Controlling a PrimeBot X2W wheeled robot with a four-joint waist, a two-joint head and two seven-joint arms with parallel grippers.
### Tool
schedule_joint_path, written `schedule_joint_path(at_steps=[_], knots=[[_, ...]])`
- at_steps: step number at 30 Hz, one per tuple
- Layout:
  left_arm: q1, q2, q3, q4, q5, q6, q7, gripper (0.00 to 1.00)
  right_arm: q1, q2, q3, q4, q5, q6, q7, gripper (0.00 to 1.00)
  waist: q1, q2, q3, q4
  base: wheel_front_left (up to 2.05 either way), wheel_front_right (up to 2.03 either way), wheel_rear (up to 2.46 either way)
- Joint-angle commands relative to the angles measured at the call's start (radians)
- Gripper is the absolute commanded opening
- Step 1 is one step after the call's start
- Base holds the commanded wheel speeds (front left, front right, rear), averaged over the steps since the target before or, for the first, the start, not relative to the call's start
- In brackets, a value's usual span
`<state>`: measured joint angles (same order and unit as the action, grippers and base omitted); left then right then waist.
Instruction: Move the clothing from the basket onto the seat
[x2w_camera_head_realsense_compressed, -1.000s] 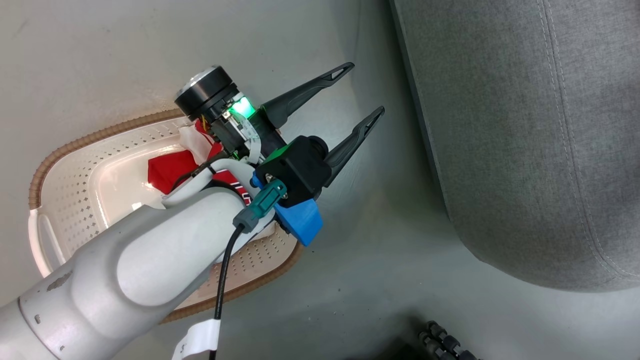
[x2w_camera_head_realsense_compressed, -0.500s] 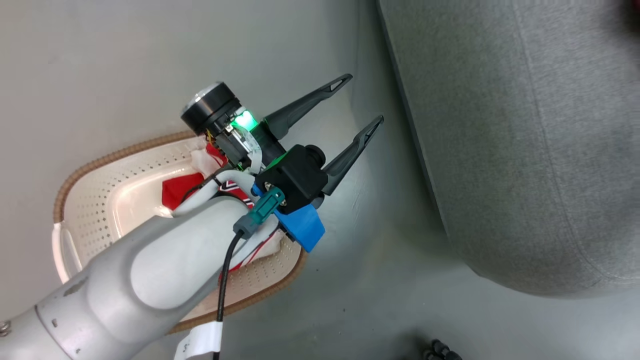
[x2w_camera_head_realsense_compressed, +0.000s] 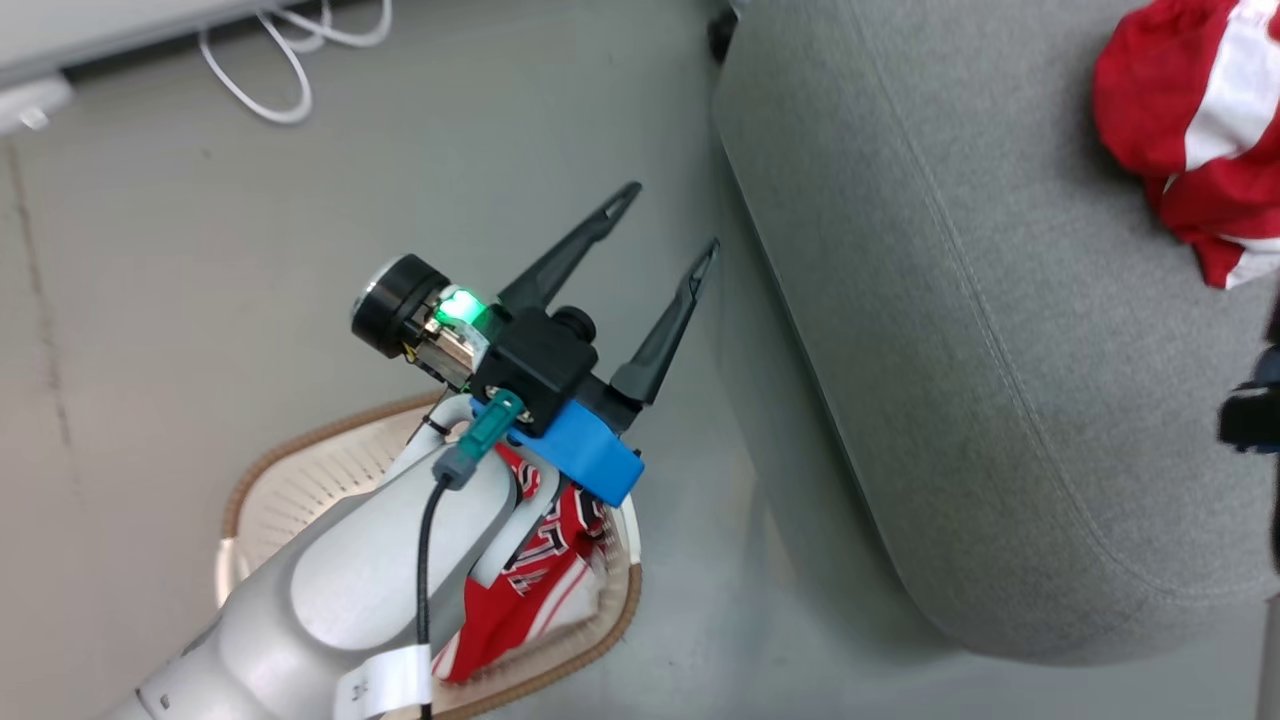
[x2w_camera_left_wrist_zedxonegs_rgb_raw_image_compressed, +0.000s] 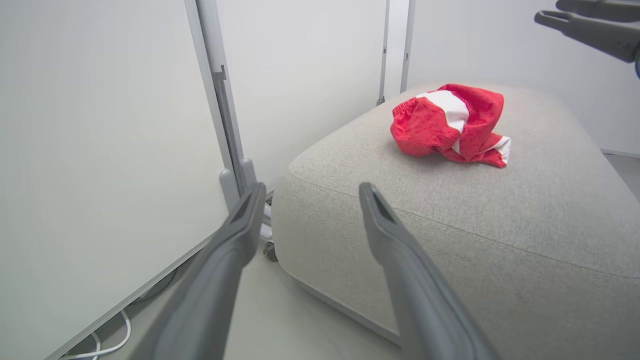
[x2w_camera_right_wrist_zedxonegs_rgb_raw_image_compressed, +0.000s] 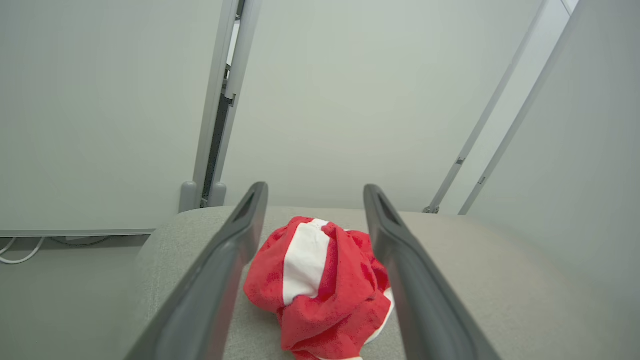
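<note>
Black-and-white block letters crossed the red jersey (x2w_camera_head_realsense_compressed: 545, 562) in the basket (x2w_camera_head_realsense_compressed: 290, 480), behind the left jaws; folds left the word unreadable. The white cable tag (x2w_camera_head_realsense_compressed: 385, 686) carried illegible marks.

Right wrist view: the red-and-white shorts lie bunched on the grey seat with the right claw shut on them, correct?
No. The right wrist view shows the right claw open, fingers spread apart, gripping nothing. The red-and-white shorts do lie bunched on the grey seat.
</note>
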<state>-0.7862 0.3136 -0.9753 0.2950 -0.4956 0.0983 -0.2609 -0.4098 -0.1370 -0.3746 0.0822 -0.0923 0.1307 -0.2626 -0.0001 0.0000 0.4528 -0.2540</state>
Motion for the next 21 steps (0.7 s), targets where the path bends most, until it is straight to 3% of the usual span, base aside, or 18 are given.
schedule_joint_path(at_steps=[1, 10, 21], knots=[[0.035, -0.008, 0.052, -0.018, 0.007, 0.014, -0.005, 1.00, 0.028, -0.004, 0.042, -0.010, 0.006, 0.000, -0.003, 1.00, 0.0001, 0.0000, -0.093, 0.051, 0.00, 0.00, 0.00], [0.194, -0.045, 0.269, -0.056, 0.063, 0.023, -0.005, 1.00, 0.086, 0.011, 0.167, -0.002, 0.016, 0.000, -0.003, 1.00, 0.0001, 0.0000, -0.225, 0.149, 0.00, 0.00, 0.00], [0.423, -0.079, 0.537, -0.061, 0.147, -0.007, -0.005, 1.00, 0.154, 0.054, 0.286, 0.002, 0.056, 0.000, -0.003, 1.00, 0.0001, 0.0000, -0.359, 0.254, 0.00, 0.00, 0.00]])
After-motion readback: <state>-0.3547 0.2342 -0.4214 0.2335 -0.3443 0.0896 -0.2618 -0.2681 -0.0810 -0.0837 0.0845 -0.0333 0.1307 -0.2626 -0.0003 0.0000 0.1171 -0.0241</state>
